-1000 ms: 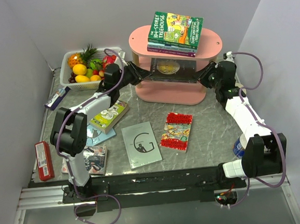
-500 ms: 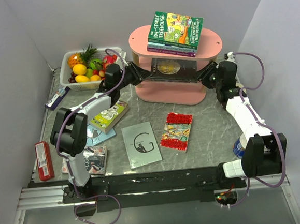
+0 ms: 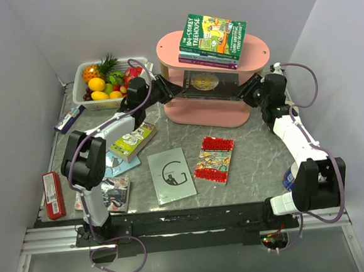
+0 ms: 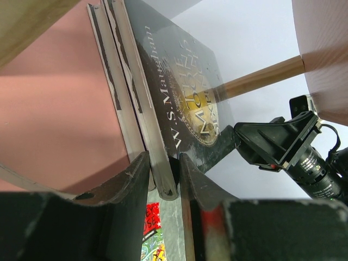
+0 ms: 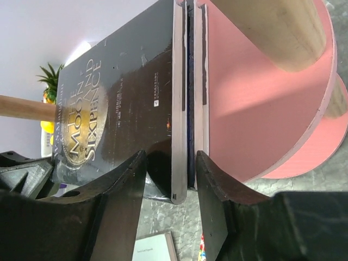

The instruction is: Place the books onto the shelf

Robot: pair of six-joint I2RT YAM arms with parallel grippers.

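Jaws of the left gripper [image 4: 163,159] are being pressed onto a stack of books [image 4: 122,92], topped by the black Moon and Sixpence paperback [image 5: 114,92], on the middle tier of the pink shelf [image 3: 208,114]. At the other end, jaws of the right gripper [image 5: 171,157] are being held parted around that stack. Treehouse books [image 3: 212,38] are resting on the top tier.

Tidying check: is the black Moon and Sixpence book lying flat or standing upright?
Lying flat: the black book rests cover-up on the middle tier of the pink shelf, atop other books.
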